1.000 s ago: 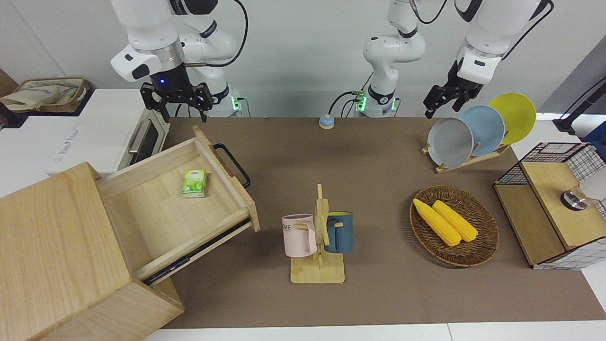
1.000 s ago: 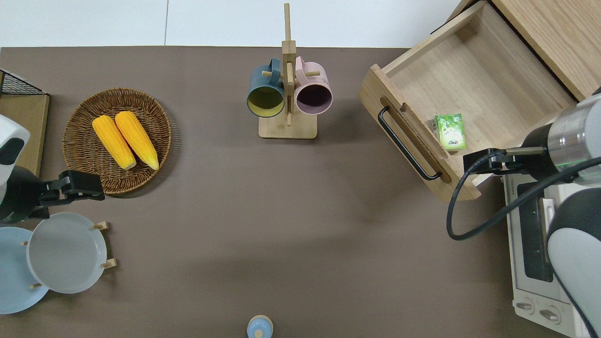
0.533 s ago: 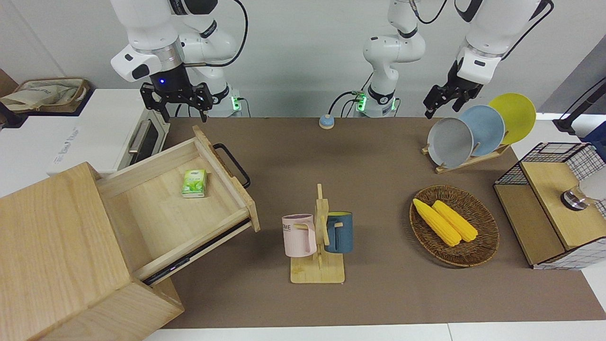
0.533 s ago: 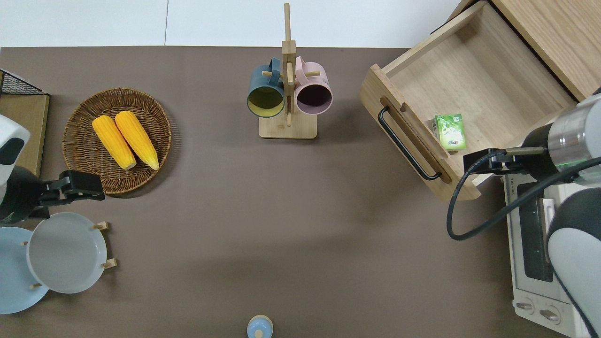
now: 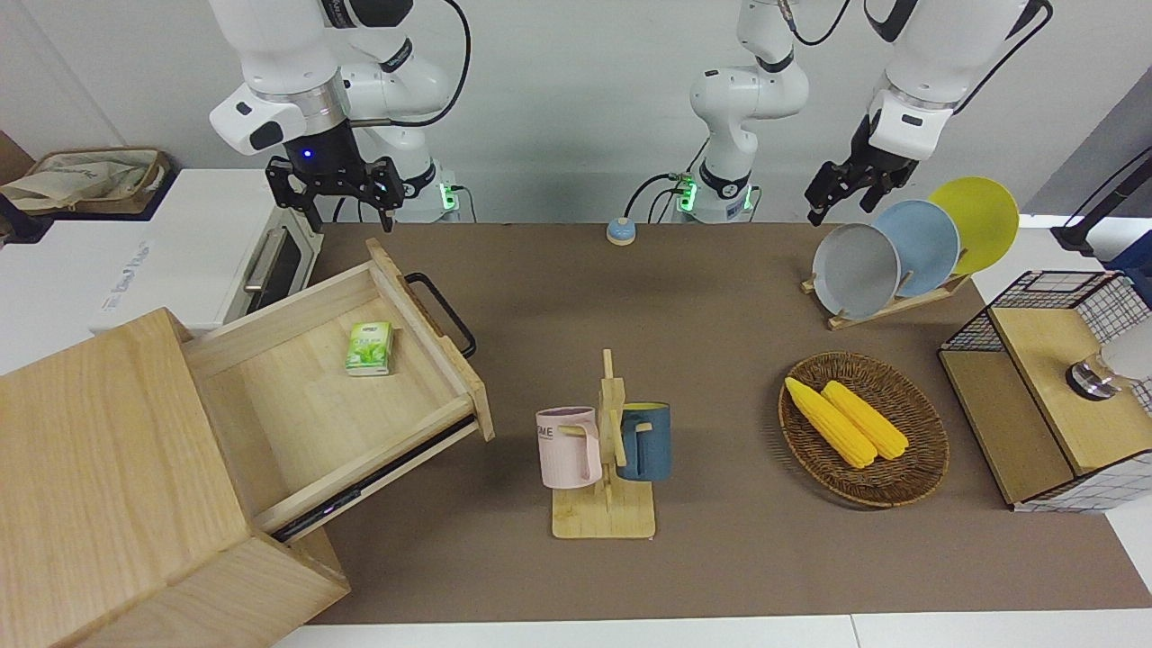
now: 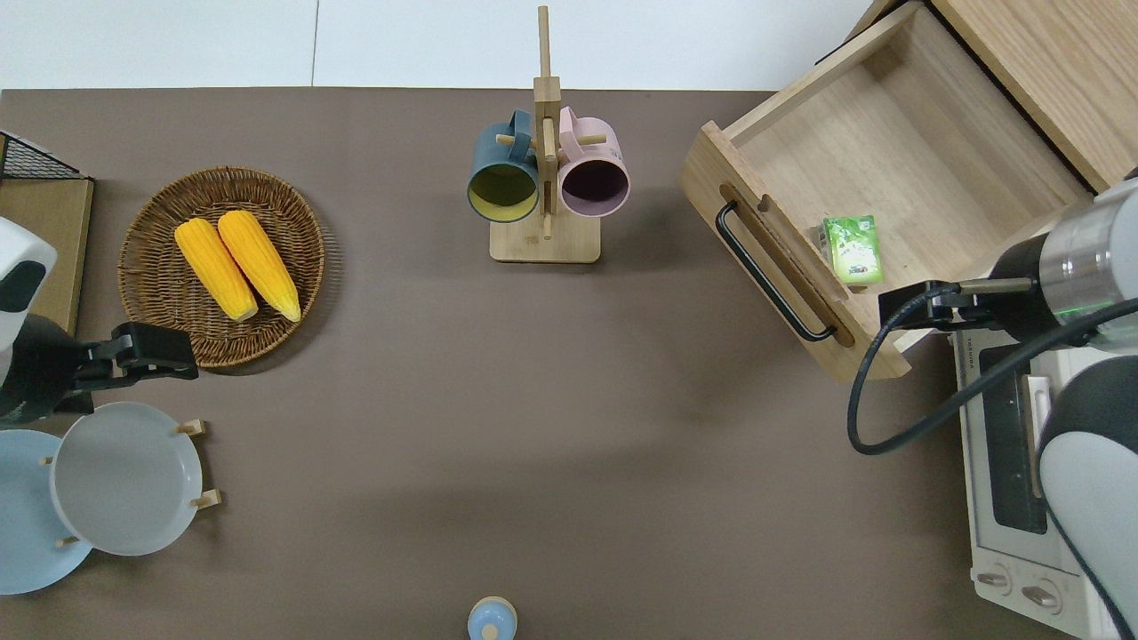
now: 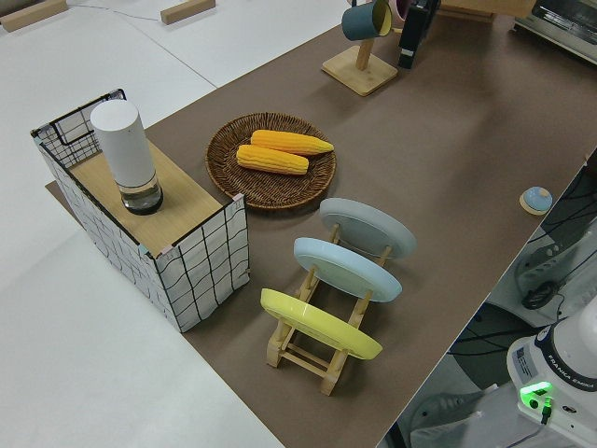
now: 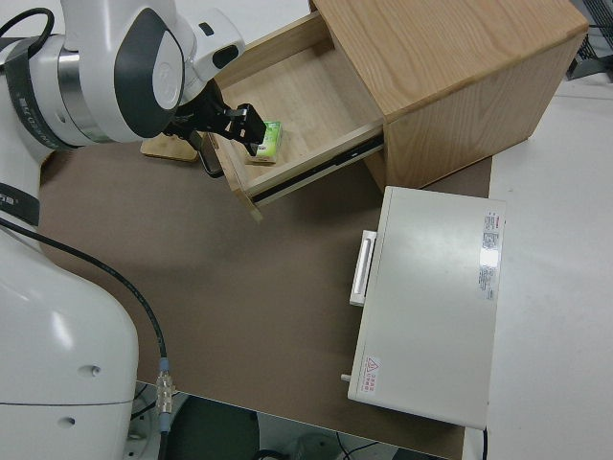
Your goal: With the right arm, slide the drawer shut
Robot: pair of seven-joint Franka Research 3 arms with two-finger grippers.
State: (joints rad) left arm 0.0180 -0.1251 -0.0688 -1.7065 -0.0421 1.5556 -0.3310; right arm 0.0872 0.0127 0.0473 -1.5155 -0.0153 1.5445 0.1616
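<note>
Right gripper (image 5: pixel 344 200) up in the air, jaws spread apart and empty, fingers (image 5: pixel 310 205) pointing down. Seen from overhead, poised over the corner of the drawer (image 6: pixel 876 178) nearest the robots, at the rim just beside the toaster oven (image 6: pixel 1013 462). Not touching the wood, as far as the front view tells. Small blue light glowing on the black wrist of the right arm (image 5: pixel 279 81).

Drawer pulled well out of the big wooden box (image 5: pixel 108 468), angled across the right arm's end of the tabletop (image 5: pixel 630 297). Black bar handle (image 5: pixel 441 313) on the drawer front, facing the middle of the tabletop. Inside, one small green packet (image 5: pixel 369 347) lying flat against the front wall, toward the end nearer the robots. Dark slide rail showing along the drawer's side farther from the robots.

White toaster oven beside the box, nearer to the robots.

Mid-tabletop, a wooden mug tree (image 5: pixel 607 450) carrying a pink mug (image 5: pixel 569 446) and a dark blue mug (image 5: pixel 644 439). Small blue round button (image 5: pixel 620 230) near the robots' edge.

Toward the left arm's end, a wicker basket (image 5: pixel 909 486) with two corn cobs (image 5: pixel 846 419) side by side; a wooden plate rack (image 7: pixel 317 345) holding grey, blue and yellow plates on edge; a wire-framed wooden rack (image 5: pixel 1044 387) with a white cylinder (image 7: pixel 126 154) standing on it.

Left arm parked; left gripper (image 5: pixel 832 193) jaws spread apart.
</note>
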